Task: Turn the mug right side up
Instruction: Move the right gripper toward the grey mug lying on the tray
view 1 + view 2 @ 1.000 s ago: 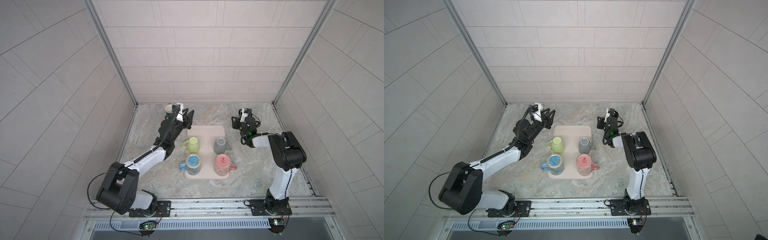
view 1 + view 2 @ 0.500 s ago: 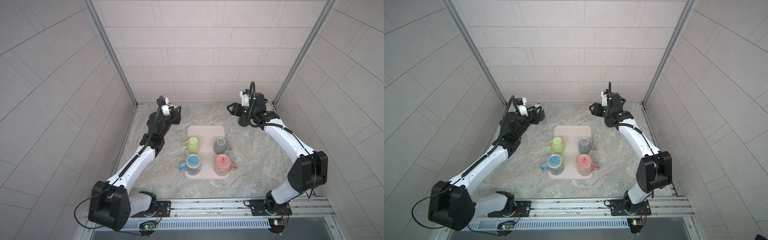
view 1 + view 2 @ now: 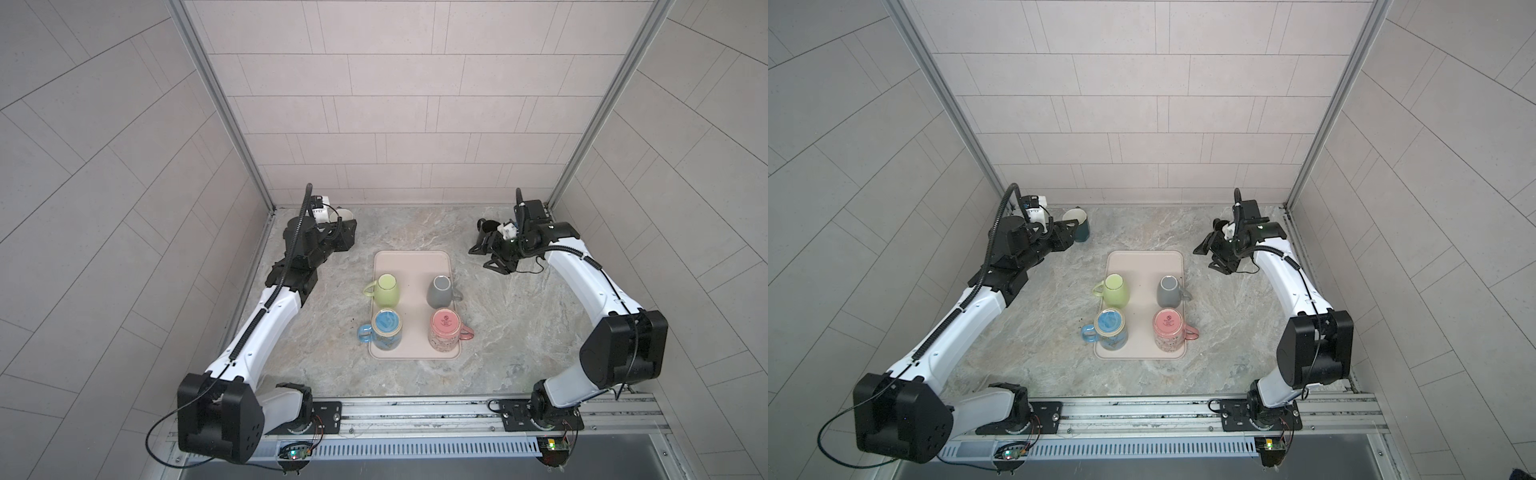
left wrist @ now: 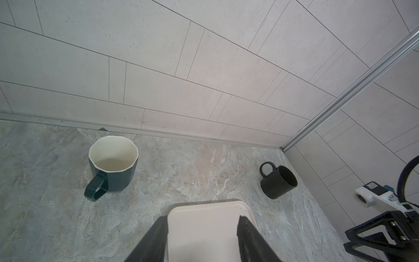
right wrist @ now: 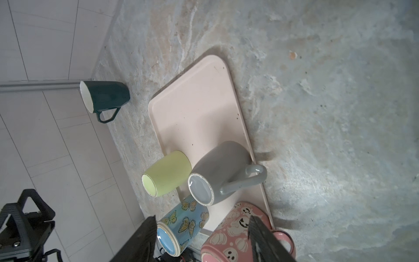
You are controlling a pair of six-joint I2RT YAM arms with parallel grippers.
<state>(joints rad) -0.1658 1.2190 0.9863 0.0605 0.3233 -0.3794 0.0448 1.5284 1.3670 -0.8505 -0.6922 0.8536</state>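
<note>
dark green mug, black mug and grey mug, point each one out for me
dark green mug [image 4: 120, 181], left wrist view, on its outer wall beside the handle
black mug [image 4: 273, 187], left wrist view, on its side wall
grey mug [image 5: 224, 161], right wrist view, on its side wall

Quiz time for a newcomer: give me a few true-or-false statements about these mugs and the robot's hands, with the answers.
1. The pink mug sits on the tray beside the blue mug. True.
2. The dark green mug is on the tray. False: it stands on the table, off the tray.
3. The left hand grips a mug. False: it is open and empty.
4. The right hand holds nothing. True.
</note>
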